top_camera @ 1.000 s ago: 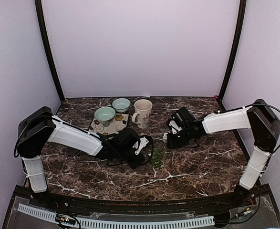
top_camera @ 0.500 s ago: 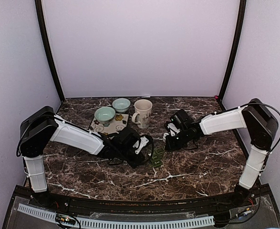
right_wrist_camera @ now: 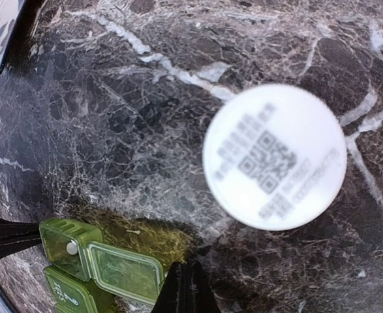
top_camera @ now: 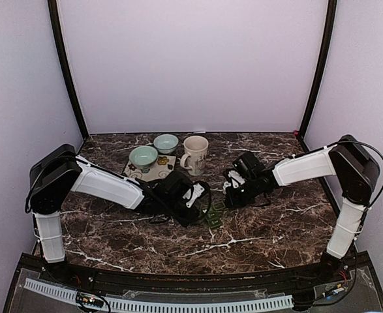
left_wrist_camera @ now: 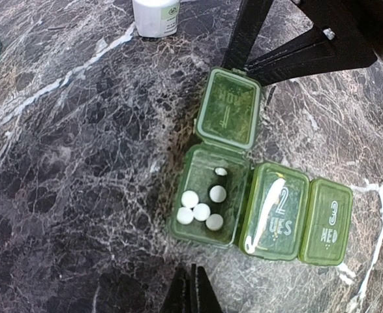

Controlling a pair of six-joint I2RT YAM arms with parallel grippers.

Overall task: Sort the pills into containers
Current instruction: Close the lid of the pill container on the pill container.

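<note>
Marble table (top_camera: 263,229); left end effector (left_wrist_camera: 192,290) and right end effector (right_wrist_camera: 188,288) closed, empty.

A cream mug (top_camera: 195,154) stands toward the back of the dark marble surface (top_camera: 263,228). Left of it, a pale green bowl (top_camera: 143,157) sits on a patterned mat (top_camera: 155,173), with a second bowl (top_camera: 166,142) just behind.

- A table (top_camera: 263,235) with a dark brown marble top, veined in white, spans the booth.
- A plain pale lilac back wall (top_camera: 191,65) rises behind the table.
- A left wall (top_camera: 15,98) and a right wall (top_camera: 367,78) of the same colour flank the table.
- Black posts (top_camera: 64,72) stand at the table's far corners.
- A white slotted strip (top_camera: 178,305) runs along the table's near edge.
- Soft, even light falls on the table.
</note>
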